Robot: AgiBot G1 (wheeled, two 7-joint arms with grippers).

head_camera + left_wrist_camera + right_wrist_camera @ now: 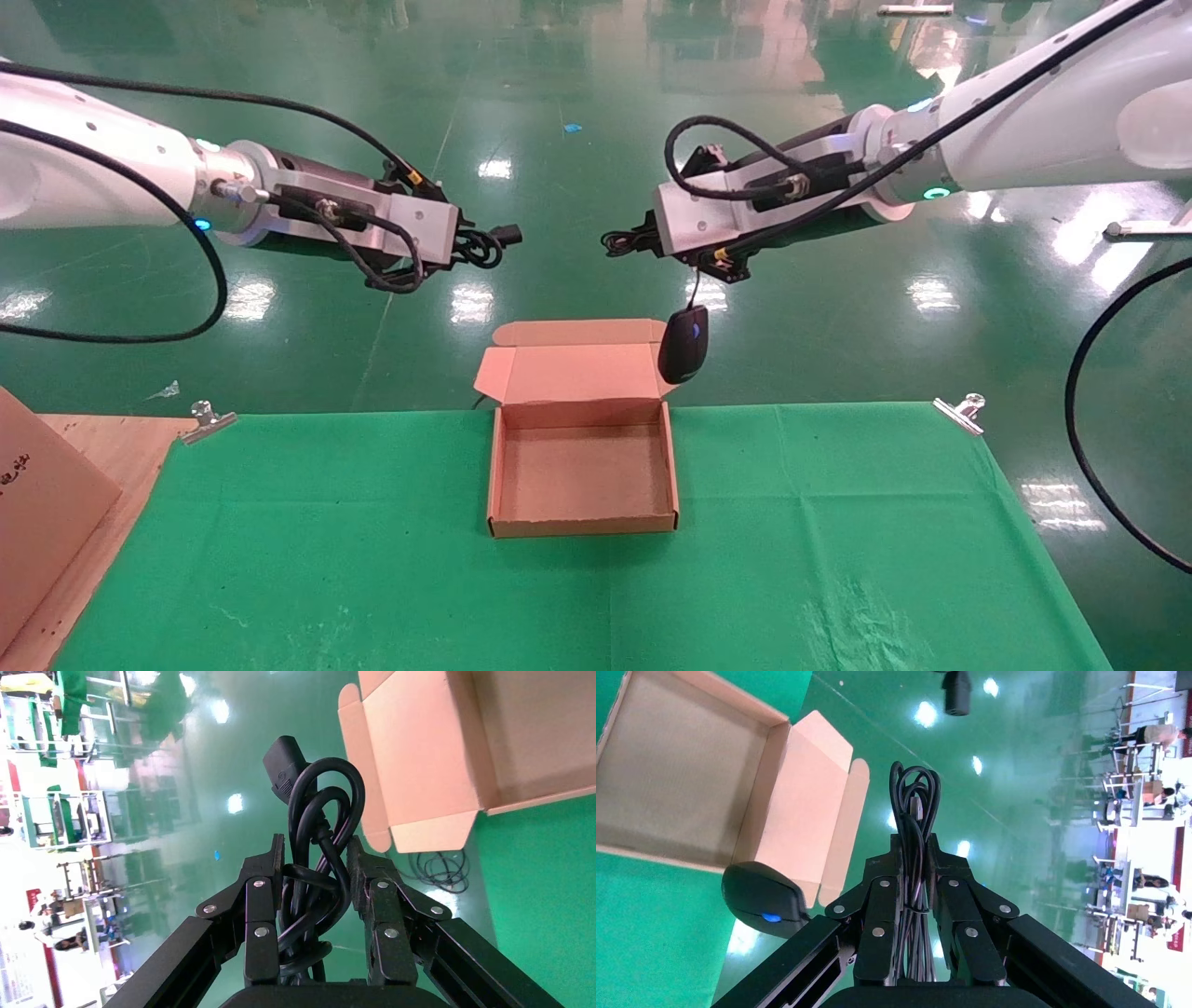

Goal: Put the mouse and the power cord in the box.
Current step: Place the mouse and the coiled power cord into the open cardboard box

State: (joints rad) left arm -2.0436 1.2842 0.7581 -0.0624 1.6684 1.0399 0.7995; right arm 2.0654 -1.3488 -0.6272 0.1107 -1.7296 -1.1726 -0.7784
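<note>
Two loads hang in the air beyond the worktop's [372, 522] far edge. Your left gripper [315, 881] is clamped on the bundled power cord [320, 822], thick, rubbery and springy, so expect it to uncoil on release. Your right gripper [916, 881] pinches the coiled thin cable [916, 804] while the mouse [684, 343] dangles light and free, likely to swing, just over the far right corner of the open box [582, 527], which holds nothing yet.
</note>
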